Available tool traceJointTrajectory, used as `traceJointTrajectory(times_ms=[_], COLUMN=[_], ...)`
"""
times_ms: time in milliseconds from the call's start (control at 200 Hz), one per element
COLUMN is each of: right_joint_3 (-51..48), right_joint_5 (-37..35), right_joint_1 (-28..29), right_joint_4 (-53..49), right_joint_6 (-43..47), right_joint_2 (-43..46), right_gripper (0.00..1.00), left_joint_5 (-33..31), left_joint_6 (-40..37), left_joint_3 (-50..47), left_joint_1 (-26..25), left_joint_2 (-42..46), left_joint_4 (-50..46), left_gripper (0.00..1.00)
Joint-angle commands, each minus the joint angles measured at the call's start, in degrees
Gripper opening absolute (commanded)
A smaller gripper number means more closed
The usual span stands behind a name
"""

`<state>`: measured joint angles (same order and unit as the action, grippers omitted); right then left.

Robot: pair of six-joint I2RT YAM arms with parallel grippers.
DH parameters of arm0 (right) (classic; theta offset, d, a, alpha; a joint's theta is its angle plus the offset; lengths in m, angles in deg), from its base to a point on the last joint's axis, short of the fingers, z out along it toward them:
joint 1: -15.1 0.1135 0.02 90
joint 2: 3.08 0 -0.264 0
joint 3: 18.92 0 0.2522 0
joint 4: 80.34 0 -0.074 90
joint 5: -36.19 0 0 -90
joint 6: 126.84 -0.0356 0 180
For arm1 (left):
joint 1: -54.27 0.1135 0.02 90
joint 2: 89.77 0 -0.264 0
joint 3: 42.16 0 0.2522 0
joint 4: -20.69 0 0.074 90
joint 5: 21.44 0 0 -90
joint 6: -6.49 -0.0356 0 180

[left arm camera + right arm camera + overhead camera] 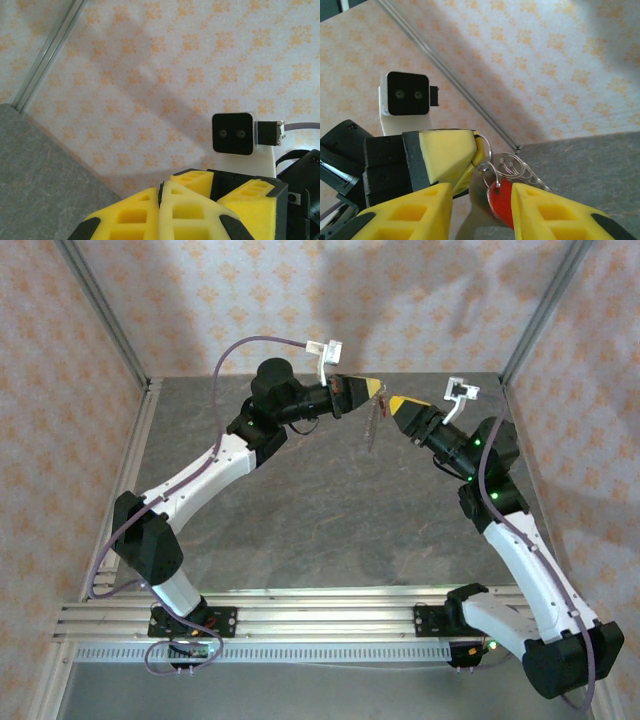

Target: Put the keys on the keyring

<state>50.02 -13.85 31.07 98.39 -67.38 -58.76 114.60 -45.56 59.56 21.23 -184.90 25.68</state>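
top external: left gripper (372, 388) and right gripper (398, 403) tip to tip above the counter (300, 520), keyring (372, 425) dangling between them | left wrist: left jaws pressed shut | right wrist: left jaws clamp the keyring wire; red key (501, 200) hangs below it between parted right jaws

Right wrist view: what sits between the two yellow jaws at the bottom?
A key with a red head, hanging from the keyring that the left arm's jaws pinch shut. The right arm's jaws stand parted around it.
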Motion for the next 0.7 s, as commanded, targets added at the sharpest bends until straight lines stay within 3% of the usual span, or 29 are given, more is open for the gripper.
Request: traceJointTrajectory(times_ms=[0, 430, 696], right_joint_3=[2.7, 5.0, 5.1], right_joint_5=[3.6, 4.3, 5.8], right_joint_1=[-0.1, -0.1, -0.1], right_joint_4=[2.8, 3.1, 3.2], right_joint_6=[2.1, 2.8, 2.9], right_joint_2=[-1.4, -5.6, -5.6], right_gripper=[0.36, 0.33, 0.14], left_joint_5=[1.3, 1.7, 1.5], left_joint_6=[0.5, 0.3, 0.2], left_joint_3=[1.9, 2.3, 2.6], left_joint_1=[-0.5, -0.7, -0.7], left_joint_2=[0.4, 0.7, 0.5], left_joint_4=[3.6, 2.9, 2.7], left_gripper=[0.00, 0.00, 0.00])
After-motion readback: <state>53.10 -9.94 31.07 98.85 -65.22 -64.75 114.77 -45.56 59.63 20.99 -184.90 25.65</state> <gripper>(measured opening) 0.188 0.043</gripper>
